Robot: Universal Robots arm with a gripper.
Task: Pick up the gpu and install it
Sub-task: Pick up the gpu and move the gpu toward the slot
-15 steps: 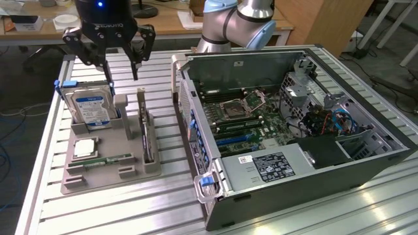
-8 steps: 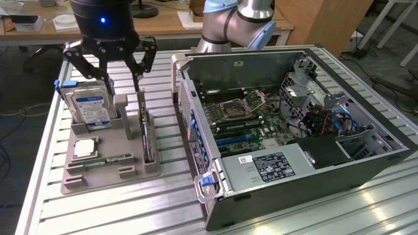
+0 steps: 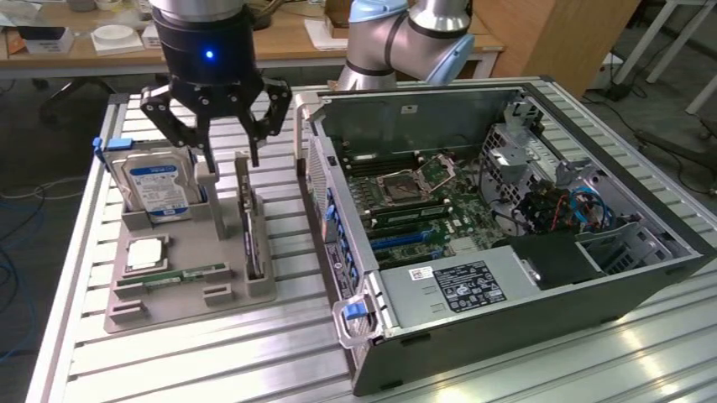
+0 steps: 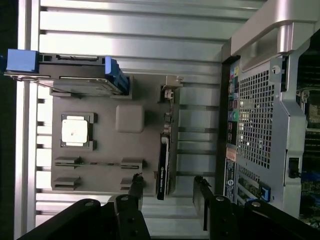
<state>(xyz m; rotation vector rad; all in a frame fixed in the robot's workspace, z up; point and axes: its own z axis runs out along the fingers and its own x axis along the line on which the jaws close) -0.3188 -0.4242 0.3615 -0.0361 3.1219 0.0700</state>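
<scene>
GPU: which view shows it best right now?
Wrist view: the gpu is seen from above along its whole top edge, bracket end included. It stands on edge in the grey tray, and the open fingers hover astride one end. In the exterior view the gpu is a thin upright sliver.

The gpu (image 3: 248, 225) stood upright on one long edge, seated in a narrow slot of the grey holder (image 3: 188, 242). It ran along the holder's side at the exterior view's right, spanning most of that side's length. Seen edge-on, it was a thin, flat, dark card. From the wrist view the gpu (image 4: 163, 155) showed a black shroud with small pale lettering over the part at one end of the holder (image 4: 106, 150) and a silver metal bracket at the other end.
</scene>
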